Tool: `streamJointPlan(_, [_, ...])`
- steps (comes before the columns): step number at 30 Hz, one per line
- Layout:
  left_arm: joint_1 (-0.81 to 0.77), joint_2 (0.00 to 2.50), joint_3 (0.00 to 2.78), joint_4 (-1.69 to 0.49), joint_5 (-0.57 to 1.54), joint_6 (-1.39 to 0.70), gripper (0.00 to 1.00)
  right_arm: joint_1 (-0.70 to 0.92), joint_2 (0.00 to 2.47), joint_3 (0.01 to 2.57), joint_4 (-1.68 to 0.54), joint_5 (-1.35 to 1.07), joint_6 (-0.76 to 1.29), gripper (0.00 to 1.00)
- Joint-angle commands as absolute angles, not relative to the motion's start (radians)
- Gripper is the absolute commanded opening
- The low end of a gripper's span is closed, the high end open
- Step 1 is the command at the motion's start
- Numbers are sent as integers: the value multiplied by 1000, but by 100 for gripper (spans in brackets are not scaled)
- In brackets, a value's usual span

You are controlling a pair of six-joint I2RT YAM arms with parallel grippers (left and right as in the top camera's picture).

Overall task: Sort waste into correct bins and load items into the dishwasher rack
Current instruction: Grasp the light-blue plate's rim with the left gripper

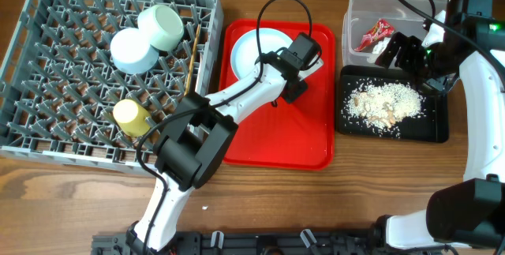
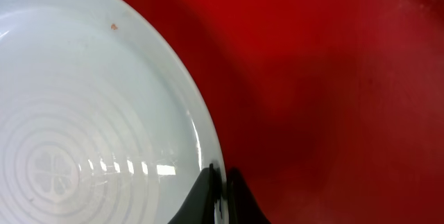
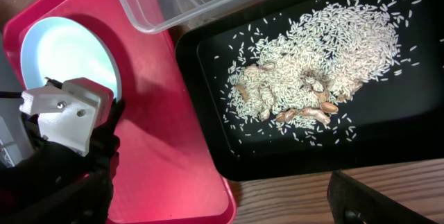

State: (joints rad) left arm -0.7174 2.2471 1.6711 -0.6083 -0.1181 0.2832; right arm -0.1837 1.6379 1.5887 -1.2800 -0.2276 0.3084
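I've got the left gripper [image 2: 220,186] clamped on the white plate's [image 2: 90,113] right rim. The dishwasher rack [image 1: 55,89] lies leftward. The right gripper [image 1: 404,52] has its jaws apart.

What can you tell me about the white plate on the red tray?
The plate is round, white and glossy, like glazed ceramic. It has faint concentric rings and a small flower-like mark at its centre. It is empty except for one tiny brown speck near the rim. It lies face up in the far left part of the red tray, and whether it is raised at all cannot be told. The left fingers are shut on its rim, one inside and one outside, on the side toward the tray's middle.
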Motion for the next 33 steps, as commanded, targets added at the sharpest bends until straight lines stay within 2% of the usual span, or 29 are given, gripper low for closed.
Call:
streamJointPlan(1, [-718,2224,1668,-629,-151,281,4,-185,1626,1595,-1284,-233,288,100])
streamJointPlan(18, [-712,1992,1668,-724,-151,255,4,-184,1626,1595,-1285,-233,288,100])
streamJointPlan(25, [-694,1975,1668,-725,-147,247,4,-185,1626,1595,-1285,-233,288,100])
streamJointPlan(26, [-694,1977,1668,-725,-147,247,11,-185,1626,1595,-1284,-233,289,100])
streamJointPlan(27, [-694,1980,1668,-724,-147,247,29,-185,1626,1595,-1284,-233,288,100])
streamJointPlan(28, [-695,1983,1668,-724,-147,247,39,-185,1626,1595,-1285,-233,288,100])
streamJointPlan(31, [-696,1993,1658,-728,-95,247,55,-184,1626,1595,-1285,-233,288,100])
streamJointPlan(33, [-695,1996,1645,-727,-43,248,60,-185,1626,1595,-1285,-232,288,100])
